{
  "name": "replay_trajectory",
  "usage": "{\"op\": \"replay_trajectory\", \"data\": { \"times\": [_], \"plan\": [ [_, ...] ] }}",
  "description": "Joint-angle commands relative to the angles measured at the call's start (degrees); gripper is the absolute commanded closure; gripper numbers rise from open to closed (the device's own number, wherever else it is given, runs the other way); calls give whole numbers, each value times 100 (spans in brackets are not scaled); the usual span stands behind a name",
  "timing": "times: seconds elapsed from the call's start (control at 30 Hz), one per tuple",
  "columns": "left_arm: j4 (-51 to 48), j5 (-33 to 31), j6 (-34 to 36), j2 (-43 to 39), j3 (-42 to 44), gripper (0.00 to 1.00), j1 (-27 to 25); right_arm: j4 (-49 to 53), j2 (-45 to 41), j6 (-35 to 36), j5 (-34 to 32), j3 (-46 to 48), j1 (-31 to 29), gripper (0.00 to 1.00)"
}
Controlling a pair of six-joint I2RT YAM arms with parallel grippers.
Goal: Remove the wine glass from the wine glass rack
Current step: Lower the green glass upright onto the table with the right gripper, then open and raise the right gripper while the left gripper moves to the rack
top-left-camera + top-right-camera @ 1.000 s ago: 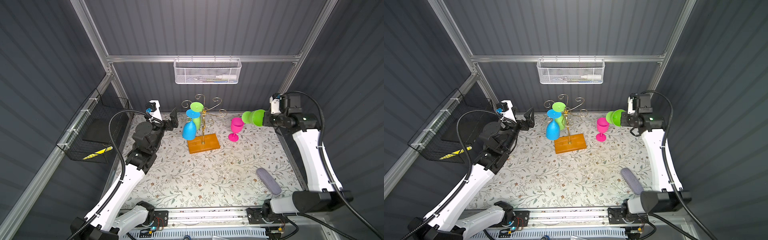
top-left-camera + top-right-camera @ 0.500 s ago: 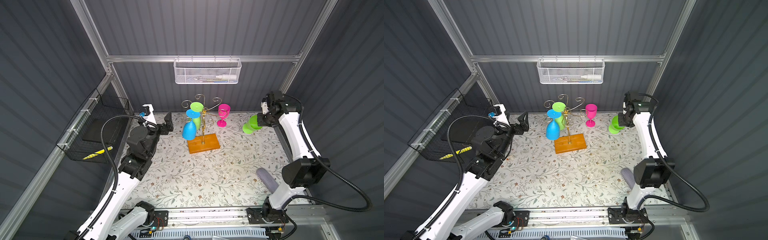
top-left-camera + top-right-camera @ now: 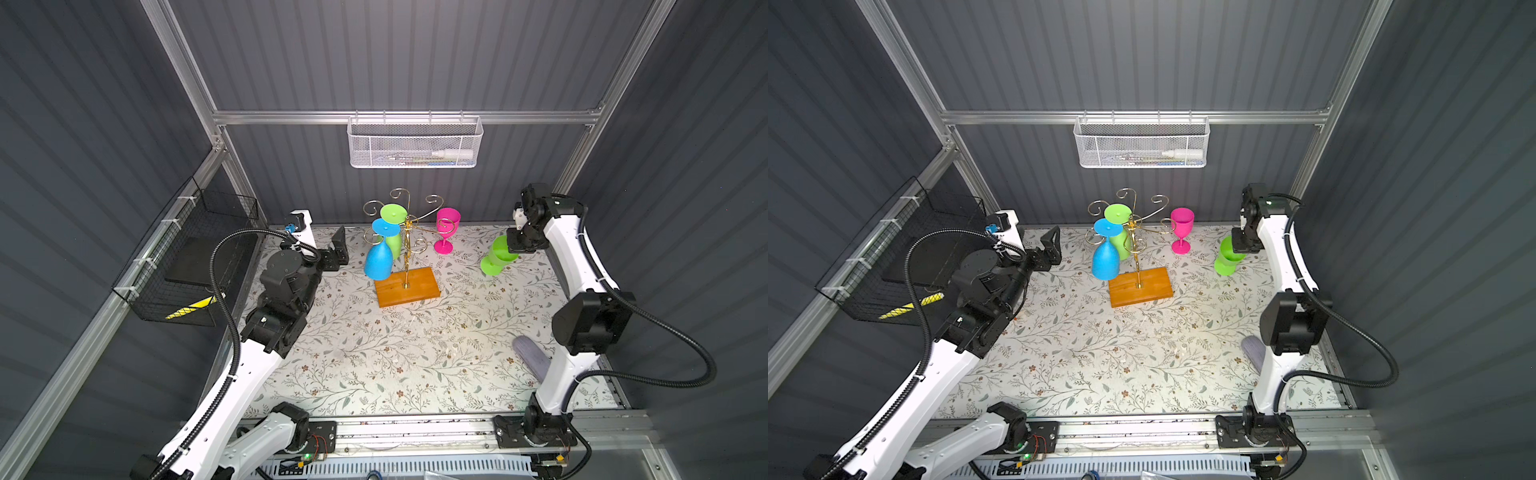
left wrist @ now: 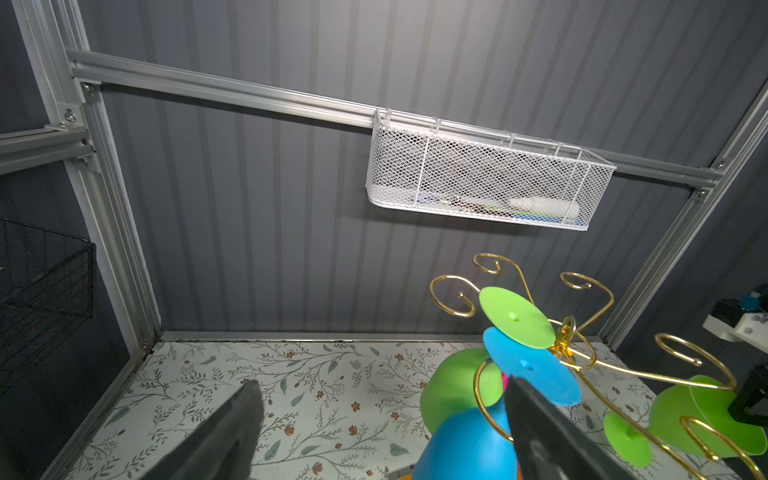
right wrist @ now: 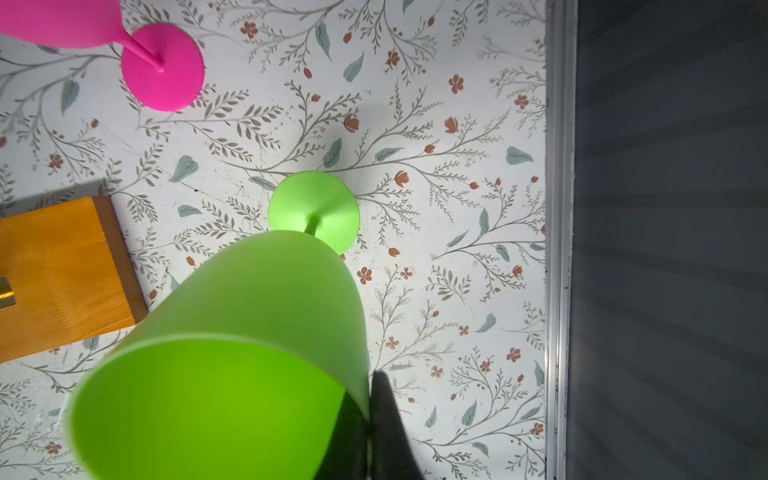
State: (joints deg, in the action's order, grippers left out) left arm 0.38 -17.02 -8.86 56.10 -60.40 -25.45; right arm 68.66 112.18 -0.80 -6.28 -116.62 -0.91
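- The wine glass rack [image 3: 409, 286] stands in the middle of the desk [image 3: 415, 353], near the back wall.
- Two glasses hang upside down on the rack: the blue wine glass [image 3: 378, 262] and, just behind it, the hanging green wine glass [image 3: 394, 247].
- The pink wine glass [image 3: 448, 226] is off the rack. It stands upright on the desk, just beside the rack's wire arms.
- The loose green wine glass [image 3: 498, 257] is off the rack too, well apart from it on the right side.
- The right claw [image 3: 515, 245] is pinched tight on the rim of the loose green wine glass. The glass leans, with its foot down by the desk. I cannot tell if the foot sits flat.
- The left claw [image 3: 337, 249] is wide open and holds nothing. It is near the blue wine glass and points at it.
- So I think part of the job is done. Two glasses are off and two are left.
- The right claw has not let go yet. The blue wine glass looks like the next one to take.
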Motion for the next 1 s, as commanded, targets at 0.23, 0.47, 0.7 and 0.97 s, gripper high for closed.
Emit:
{"op": "replay_trajectory", "data": {
  "times": [0.23,0.47,0.7,0.97],
  "plan": [
    [-834,65,-210,355,-737,8,32,290,523,62,163,-327,-76,90],
    [-1568,602,-611,751,-1393,12,172,200,494,47,408,-378,-79,79],
    [-1986,2503,-1286,1212,-1965,20,889,-58,-7,-66,732,-284,14,54],
    [-2326,4422,-1445,1907,-2743,28,1082,-1390,-1707,-445,1550,951,38,36]
  ]
}}
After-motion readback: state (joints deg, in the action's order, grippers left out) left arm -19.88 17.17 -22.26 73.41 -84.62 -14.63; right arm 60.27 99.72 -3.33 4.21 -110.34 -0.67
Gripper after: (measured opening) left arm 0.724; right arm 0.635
